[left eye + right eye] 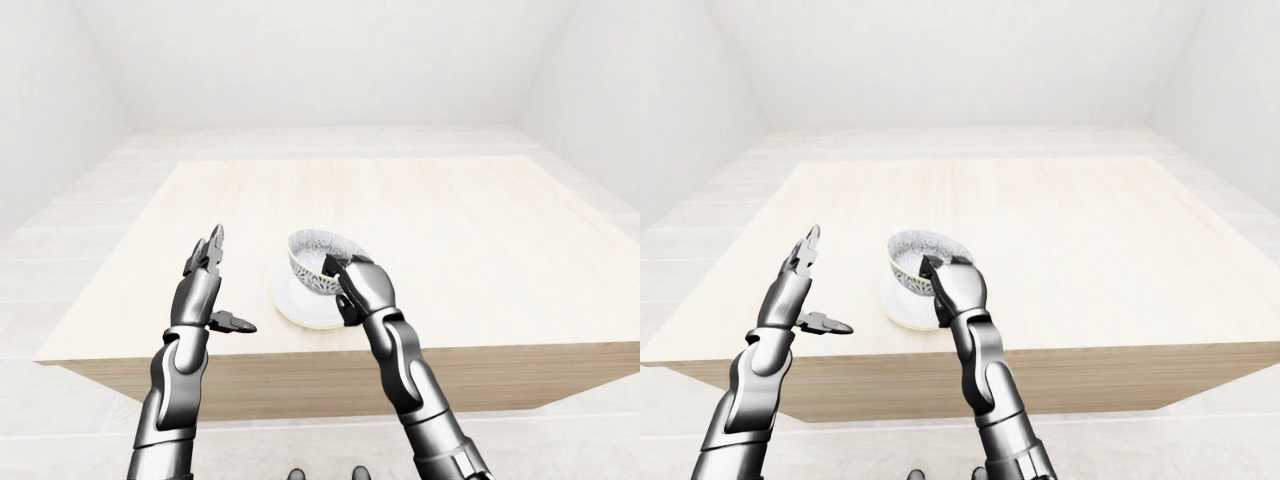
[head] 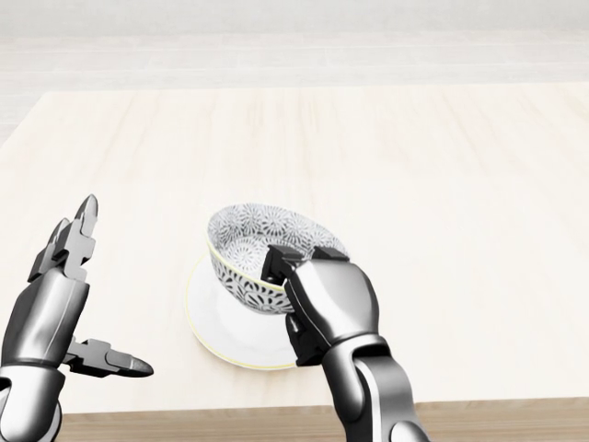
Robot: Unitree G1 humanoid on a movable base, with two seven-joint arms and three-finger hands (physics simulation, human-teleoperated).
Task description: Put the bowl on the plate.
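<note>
A patterned grey-and-white bowl (image 2: 241,247) sits tilted over a white plate (image 2: 213,324) near the bottom edge of the light wooden table (image 2: 442,184) in the head view. My right hand (image 2: 293,293) is shut on the bowl's right rim, its fingers (image 2: 278,261) hooked over the edge into the bowl. The bowl leans up toward the left, and its base is over the plate's middle. To the left of the plate my left hand (image 2: 106,290) stands open, palm facing the bowl, thumb stretched out, touching nothing.
The table's near edge (image 1: 330,355) runs just below the plate, with pale floor (image 1: 60,260) around the table. White walls close the room at the top of the eye views.
</note>
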